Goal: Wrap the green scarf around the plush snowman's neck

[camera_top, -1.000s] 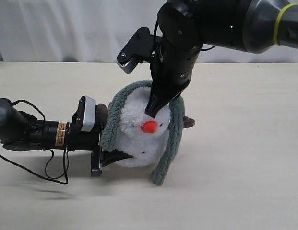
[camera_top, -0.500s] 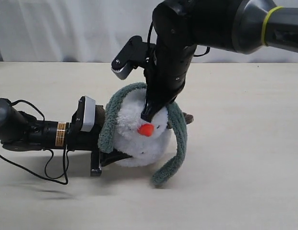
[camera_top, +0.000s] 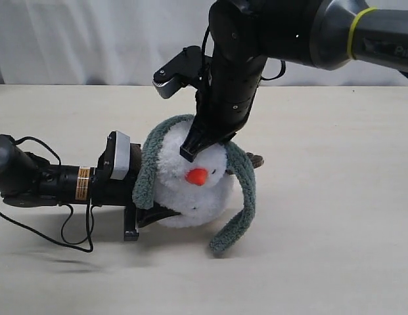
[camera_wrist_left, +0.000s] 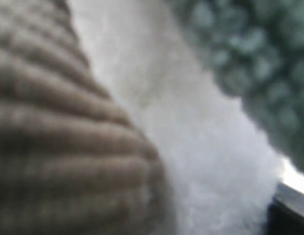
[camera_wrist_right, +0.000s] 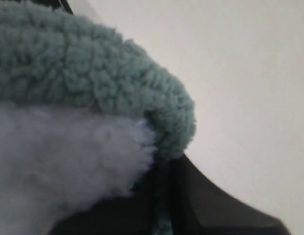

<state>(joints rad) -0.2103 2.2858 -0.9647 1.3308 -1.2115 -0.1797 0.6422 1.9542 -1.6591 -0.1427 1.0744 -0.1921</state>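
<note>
Right gripper (camera_top: 190, 148): tips clenched, a fold of the green scarf (camera_top: 247, 190) pinched between its dark fingers, pressed on the crown of the plush snowman (camera_top: 190, 200). Scarf: arched over the head, one end hanging down each side, the longer end reaching the table (camera_top: 335, 256). Snowman: on the table, orange nose (camera_top: 197, 176) facing the exterior camera. Left gripper (camera_top: 150, 210): low against the snowman, one finger beneath it, the other hidden behind the scarf; whether it grips cannot be told.
</note>
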